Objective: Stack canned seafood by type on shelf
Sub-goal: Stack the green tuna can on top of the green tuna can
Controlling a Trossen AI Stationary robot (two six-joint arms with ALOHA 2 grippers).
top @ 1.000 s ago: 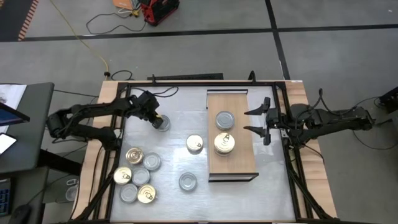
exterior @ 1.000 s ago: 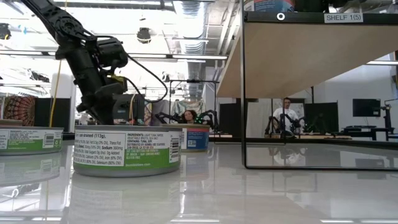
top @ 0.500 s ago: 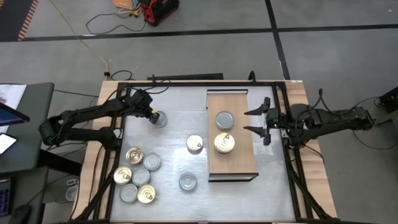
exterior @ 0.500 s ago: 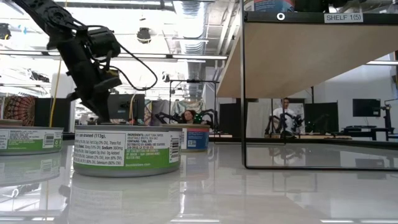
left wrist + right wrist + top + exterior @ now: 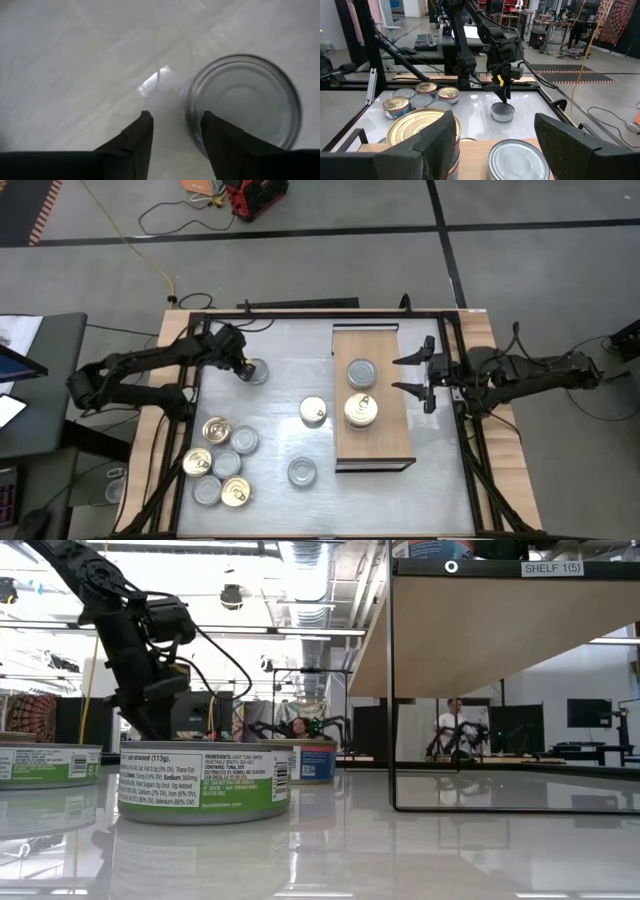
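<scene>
Hovering over 1 silver tin [image 5: 257,372] at the surface's 10 o'clock, left pincer [image 5: 240,366] part-open, empty; next, straddle and squeeze.

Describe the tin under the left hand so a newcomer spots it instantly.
On the grey-white tabletop, look left of the wooden shelf toward the far edge. A lone silver-lidded tin sits there, just beside the left hand. It stands apart from the other loose tins.
</scene>
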